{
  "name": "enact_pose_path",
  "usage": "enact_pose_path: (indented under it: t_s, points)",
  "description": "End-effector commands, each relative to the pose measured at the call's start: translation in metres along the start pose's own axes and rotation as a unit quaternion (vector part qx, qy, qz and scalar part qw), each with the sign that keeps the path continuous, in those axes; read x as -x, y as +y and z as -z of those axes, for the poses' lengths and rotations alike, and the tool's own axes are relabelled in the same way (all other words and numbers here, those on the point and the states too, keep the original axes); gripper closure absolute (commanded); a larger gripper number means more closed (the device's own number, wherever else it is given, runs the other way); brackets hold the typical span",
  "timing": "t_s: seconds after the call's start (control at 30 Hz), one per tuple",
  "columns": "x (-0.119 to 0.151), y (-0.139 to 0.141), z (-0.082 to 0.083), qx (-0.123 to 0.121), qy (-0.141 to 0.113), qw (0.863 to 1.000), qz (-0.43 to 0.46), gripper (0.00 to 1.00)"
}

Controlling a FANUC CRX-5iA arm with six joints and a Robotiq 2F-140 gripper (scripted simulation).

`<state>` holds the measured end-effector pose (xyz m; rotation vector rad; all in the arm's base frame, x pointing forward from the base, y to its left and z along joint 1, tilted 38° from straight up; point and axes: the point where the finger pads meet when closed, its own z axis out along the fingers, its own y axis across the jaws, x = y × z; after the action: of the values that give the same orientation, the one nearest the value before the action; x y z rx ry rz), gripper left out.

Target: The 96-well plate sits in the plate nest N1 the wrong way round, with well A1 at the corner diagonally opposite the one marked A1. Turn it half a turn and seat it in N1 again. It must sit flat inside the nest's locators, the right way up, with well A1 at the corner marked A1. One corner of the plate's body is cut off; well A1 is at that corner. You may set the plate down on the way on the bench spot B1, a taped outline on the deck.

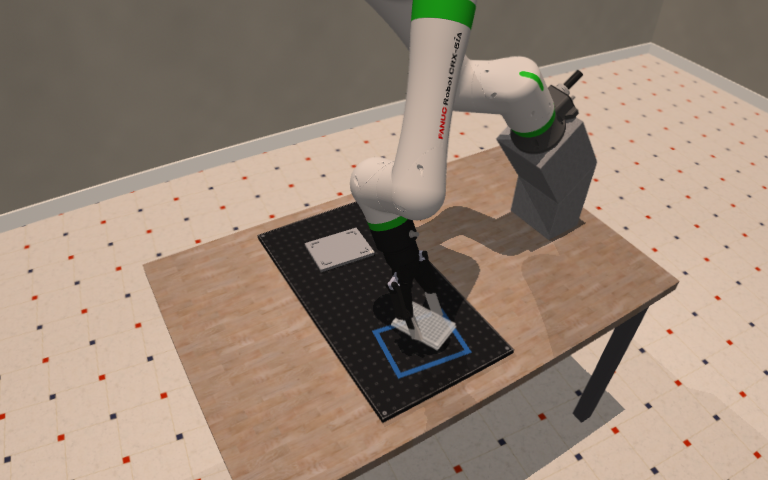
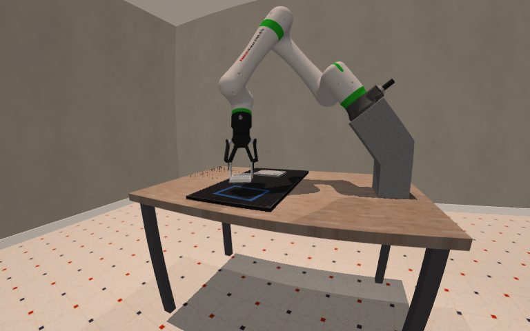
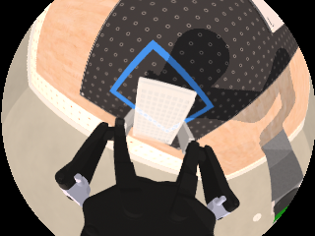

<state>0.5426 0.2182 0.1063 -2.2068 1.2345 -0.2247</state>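
My gripper is clamped on the plate — held above B1, off the deck, the nest well apart.

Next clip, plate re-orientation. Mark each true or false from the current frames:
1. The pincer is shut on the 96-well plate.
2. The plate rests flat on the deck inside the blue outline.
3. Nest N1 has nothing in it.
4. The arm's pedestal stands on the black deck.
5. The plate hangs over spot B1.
1. True. The pincer grips the 96-well plate between its fingers.
2. False. In the exterior view the plate hangs above the black deck, clear of it.
3. True. Nest N1 shows only its bare grey plate.
4. False. The grey pedestal stands on the wooden table, beside the deck.
5. True. It is held above the blue outline B1.
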Motion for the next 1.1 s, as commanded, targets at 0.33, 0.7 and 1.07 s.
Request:
enact_pose_path:
  t_s: [0.33,0.7,1.07]
  points:
    - [-0.003,0.0,-0.007,0.0,0.0,1.0,0.0,1.0]
    - [-0.006,0.0,-0.014,0.0,0.0,1.0,0.0,1.0]
    - [-0.009,0.0,-0.019,0.0,0.0,1.0,0.0,1.0]
